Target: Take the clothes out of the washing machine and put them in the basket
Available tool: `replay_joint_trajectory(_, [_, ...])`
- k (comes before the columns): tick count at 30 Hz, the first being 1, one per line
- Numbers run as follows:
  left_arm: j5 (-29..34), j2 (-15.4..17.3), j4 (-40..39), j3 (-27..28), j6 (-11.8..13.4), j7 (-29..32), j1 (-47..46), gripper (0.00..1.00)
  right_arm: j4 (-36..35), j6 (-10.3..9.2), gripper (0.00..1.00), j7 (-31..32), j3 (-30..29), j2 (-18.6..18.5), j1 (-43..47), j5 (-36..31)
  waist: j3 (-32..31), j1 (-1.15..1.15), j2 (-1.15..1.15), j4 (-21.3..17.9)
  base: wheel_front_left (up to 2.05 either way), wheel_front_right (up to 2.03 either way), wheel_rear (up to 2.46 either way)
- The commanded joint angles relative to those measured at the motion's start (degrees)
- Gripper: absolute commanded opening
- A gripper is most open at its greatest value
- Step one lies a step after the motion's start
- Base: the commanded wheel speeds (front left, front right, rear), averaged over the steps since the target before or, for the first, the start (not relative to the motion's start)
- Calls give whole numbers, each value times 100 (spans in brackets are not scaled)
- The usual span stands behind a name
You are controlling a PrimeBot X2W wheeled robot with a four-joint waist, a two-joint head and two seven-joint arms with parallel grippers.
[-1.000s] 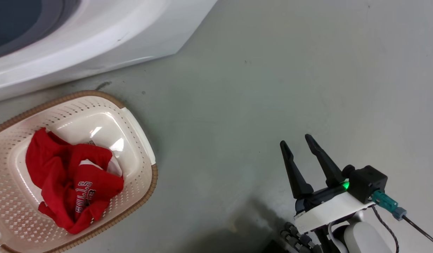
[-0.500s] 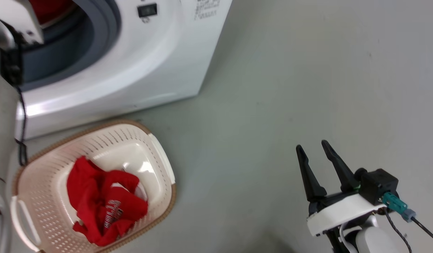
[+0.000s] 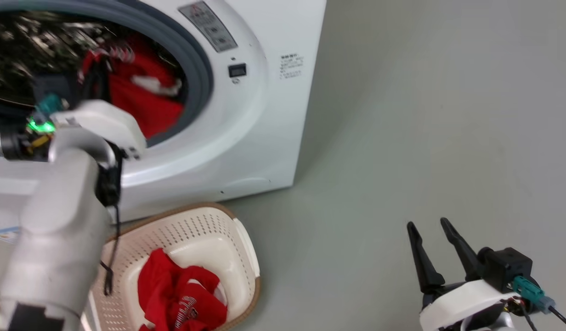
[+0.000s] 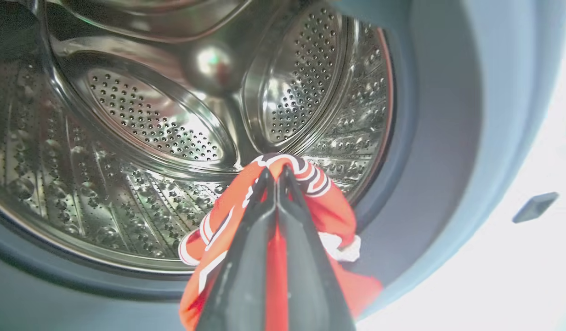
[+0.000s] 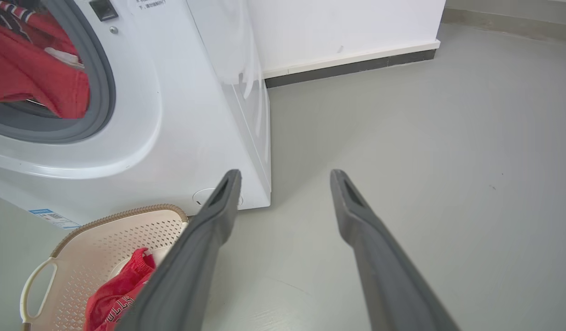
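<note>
The white washing machine (image 3: 246, 115) stands with its opening facing me. My left arm (image 3: 71, 184) reaches into the steel drum (image 4: 140, 115). There my left gripper (image 4: 276, 171) is shut on the striped trim of a red jersey (image 4: 329, 207), which hangs at the grey rubber ring (image 3: 202, 69). The same jersey shows in the head view (image 3: 145, 101) and the right wrist view (image 5: 30, 78). A second red jersey (image 3: 182, 299) lies crumpled in the cream basket (image 3: 237, 230) on the floor before the machine. My right gripper (image 3: 426, 223) hovers open and empty over the floor, right of the basket (image 5: 104, 220).
Bare grey floor (image 3: 425, 115) spreads to the right of the machine. A white wall with a dark baseboard (image 5: 347, 66) runs behind it. Warning stickers (image 3: 209, 25) sit on the washer's front. A thin black cable (image 3: 109, 271) dangles from my left arm over the basket.
The head camera has tilted up, bringing the washer's opening into view. My left arm now reaches into the drum and holds the red jersey. The right gripper stays open.
</note>
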Motion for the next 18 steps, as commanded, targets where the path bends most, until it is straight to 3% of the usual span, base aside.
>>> replay_joint_trajectory(1, [-10, -43, -239, 47, 22, -39, 268, 0, -60, -4, 100, 36, -66, -3, 105, -43, -297, 1, 0, 206, 0, 0, 0])
replay_joint_trajectory(2, [20, -57, -725, 144, 46, -41, 745, 0, -138, -3, 100, 117, -131, 0, 196, -89, -516, 1, 0, 312, 0, 0, 0])
replay_joint_trajectory(8, [115, -42, -1681, 303, 103, -43, 1674, 0, -289, -3, 100, 290, -244, -3, 383, -174, -895, 1, 0, 489, 0, 0, 0])
replay_joint_trajectory(18, [135, 125, -3530, 493, 592, -6, 3450, 0, -558, -3, 100, 538, -368, -2, 750, -273, -1338, 1, 0, 607, 0, 0, 0])
